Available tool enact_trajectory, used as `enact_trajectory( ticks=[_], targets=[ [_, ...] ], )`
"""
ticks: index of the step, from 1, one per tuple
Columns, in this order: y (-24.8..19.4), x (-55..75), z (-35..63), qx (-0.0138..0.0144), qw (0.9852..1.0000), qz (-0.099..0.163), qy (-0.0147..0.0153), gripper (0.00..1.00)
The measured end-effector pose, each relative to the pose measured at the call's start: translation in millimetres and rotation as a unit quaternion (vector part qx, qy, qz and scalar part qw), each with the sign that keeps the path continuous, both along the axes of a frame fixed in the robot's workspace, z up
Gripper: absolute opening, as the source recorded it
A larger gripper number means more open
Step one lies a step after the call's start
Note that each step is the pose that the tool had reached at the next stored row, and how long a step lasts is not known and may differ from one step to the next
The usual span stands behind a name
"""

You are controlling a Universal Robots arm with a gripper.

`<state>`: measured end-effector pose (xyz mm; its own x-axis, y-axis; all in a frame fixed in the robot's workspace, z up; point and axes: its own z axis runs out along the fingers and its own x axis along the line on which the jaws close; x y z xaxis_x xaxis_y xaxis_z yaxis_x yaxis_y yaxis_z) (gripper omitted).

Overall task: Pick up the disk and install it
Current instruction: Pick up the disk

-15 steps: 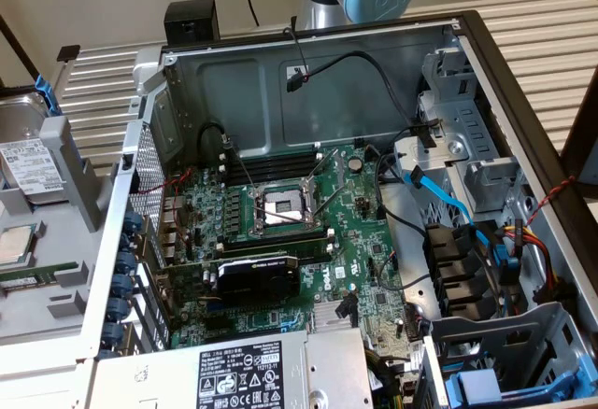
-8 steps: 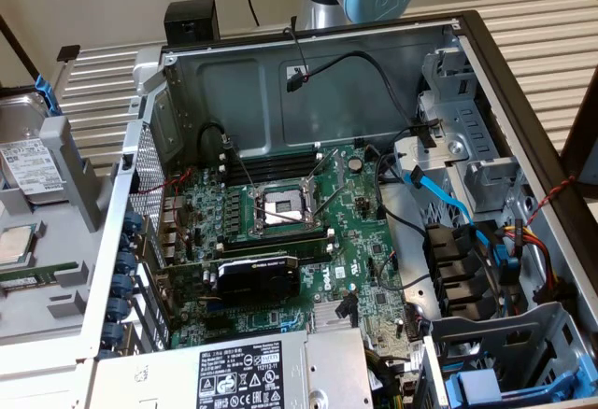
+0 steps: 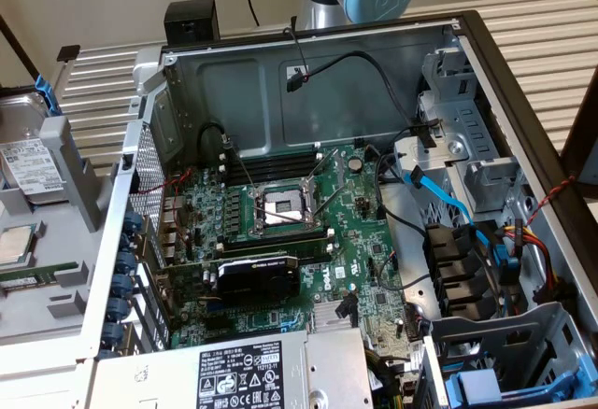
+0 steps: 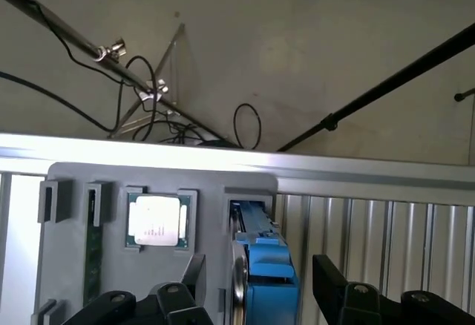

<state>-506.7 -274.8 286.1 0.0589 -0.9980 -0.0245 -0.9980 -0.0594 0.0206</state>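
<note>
Open computer case, green motherboard inside, labelled power supply, processor chip in grey tray

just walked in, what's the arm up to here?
The robot arm's gripper is open and lined up on the disk; its fingers frame the blue rails in the wrist view. The disk stands in the grey holder outside the open computer case. Nothing is gripped or installed yet.
</note>
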Motion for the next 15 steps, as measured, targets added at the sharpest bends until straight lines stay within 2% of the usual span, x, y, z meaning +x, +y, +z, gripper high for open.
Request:
enact_trajectory(
  ticks=[12,14,15],
  targets=[
    [-0.1,0.0,-5.7,0.0002,1.0,0.0,0.0,0.68],
    [-0.1,0.0,-6.3,0.0002,1.0,0.0,0.0,0.66],
    [-0.1,0.0,-6.5,0.0002,1.0,0.0,0.0,0.59]
  ],
)
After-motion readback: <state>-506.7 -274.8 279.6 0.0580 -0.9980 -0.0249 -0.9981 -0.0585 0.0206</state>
